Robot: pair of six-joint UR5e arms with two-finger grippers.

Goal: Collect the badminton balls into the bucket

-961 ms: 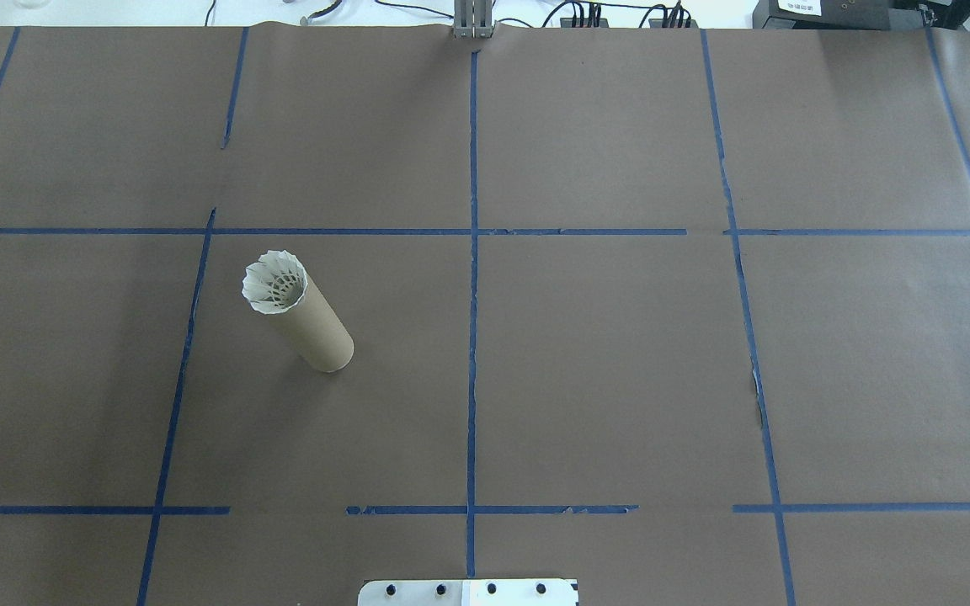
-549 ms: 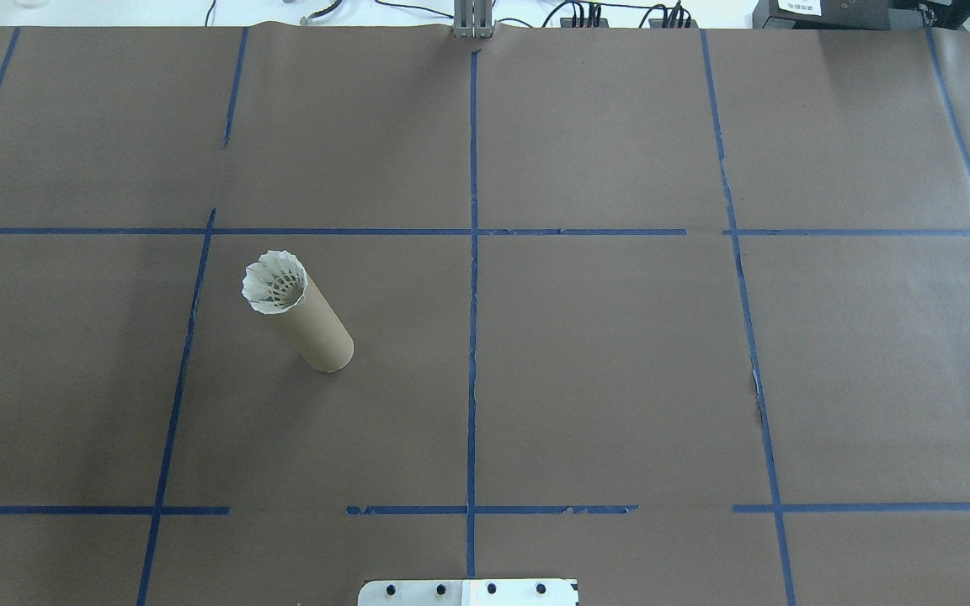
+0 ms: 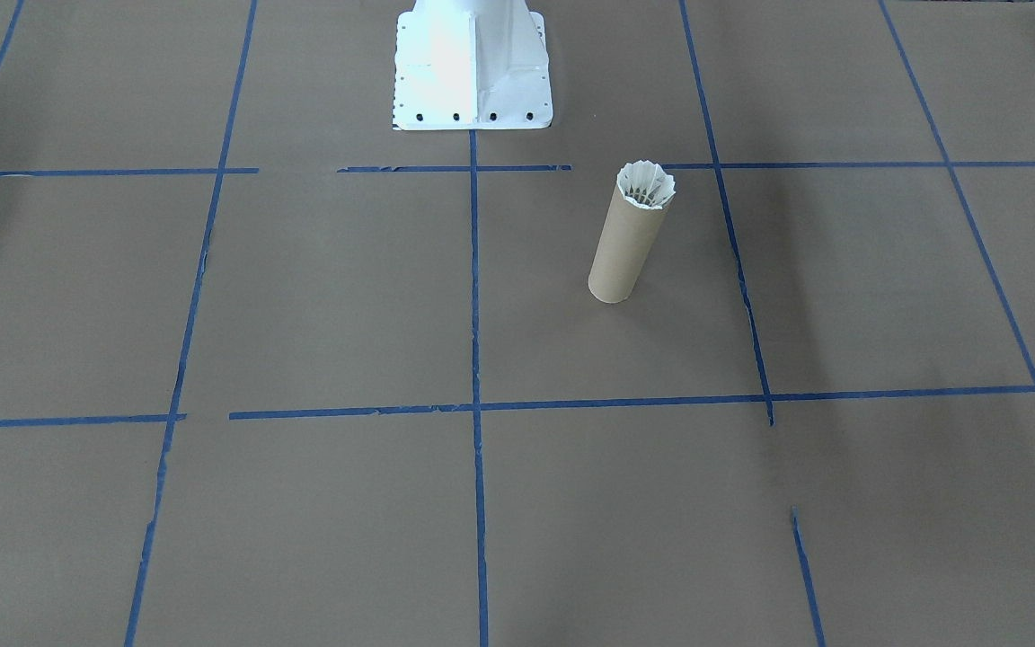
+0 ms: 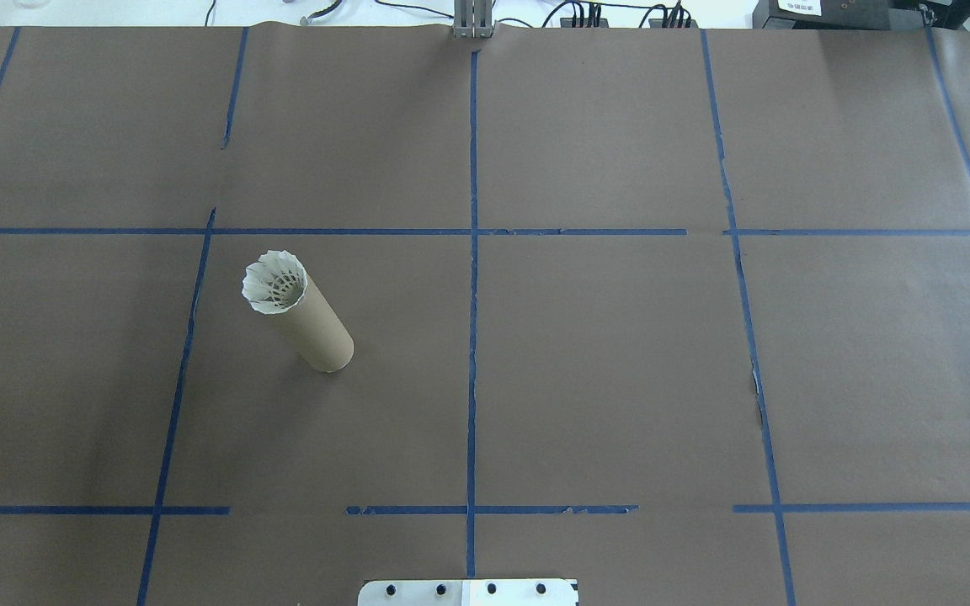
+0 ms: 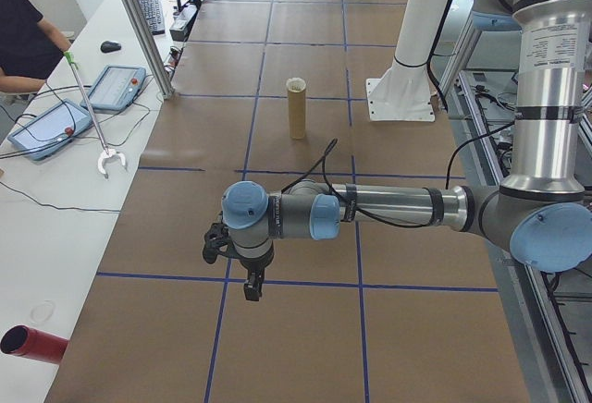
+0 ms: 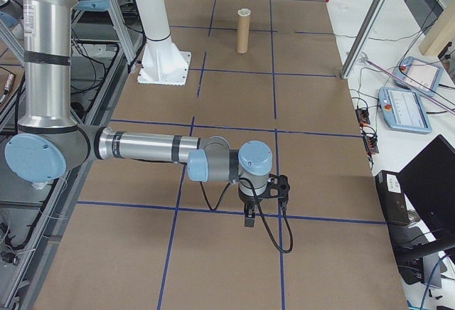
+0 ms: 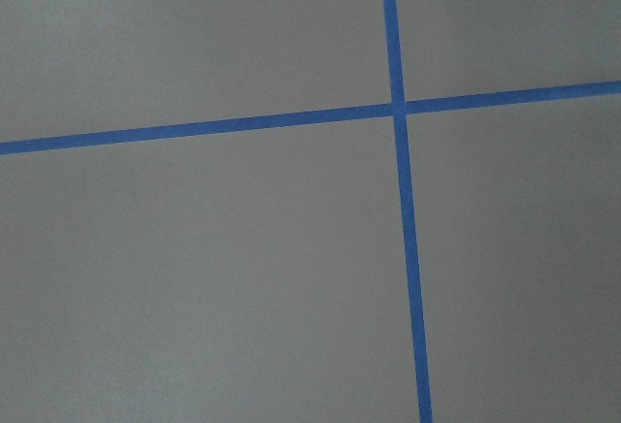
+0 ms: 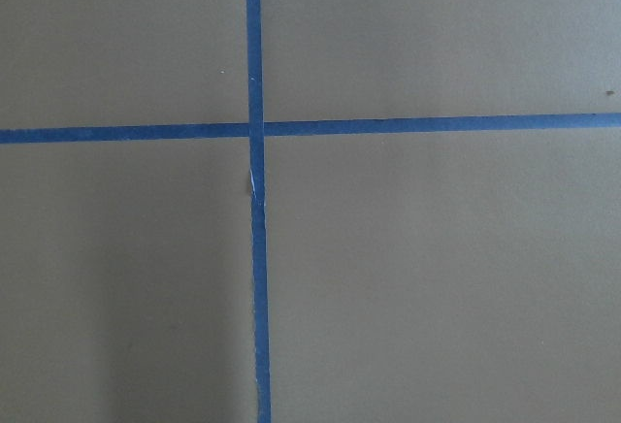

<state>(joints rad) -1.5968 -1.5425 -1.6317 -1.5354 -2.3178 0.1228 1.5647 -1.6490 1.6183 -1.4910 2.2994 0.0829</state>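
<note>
One cardboard bucket (image 4: pixel 306 324) stands upright left of center in the overhead view, on a counter (image 4: pixel 620 379) covered in brown paper and ruled into squares by blue tape lines (image 4: pixel 472 337). One badminton ball (image 4: pixel 274 284) sits in its mouth, white feathers flaring just above the rim, cork end down inside and out of sight. In the front-facing view the same bucket (image 3: pixel 627 241) appears right of center in the upper half, the feathers (image 3: pixel 646 185) at its top, with my one white base (image 3: pixel 473 67) at the top edge.

My two arms reach over the ends of the counter, well apart from the bucket. From the counter's left end, my left pincer (image 5: pixel 250 283) hangs at lower center of the frame, pointing down above a tape line; the bucket (image 5: pixel 296 107) is small in the upper middle. From the right end, my right pincer (image 6: pixel 250 217) hangs likewise at lower center, with the bucket (image 6: pixel 244 30) near the top. These side views do not let me tell whether either pincer is spread or pressed together. Each wrist camera shows only one tape crossing on bare paper.

One person (image 5: pixel 23 47) sits at the upper left edge of the left-end view, beside two tablets (image 5: pixel 51 128) on a white side bench.
</note>
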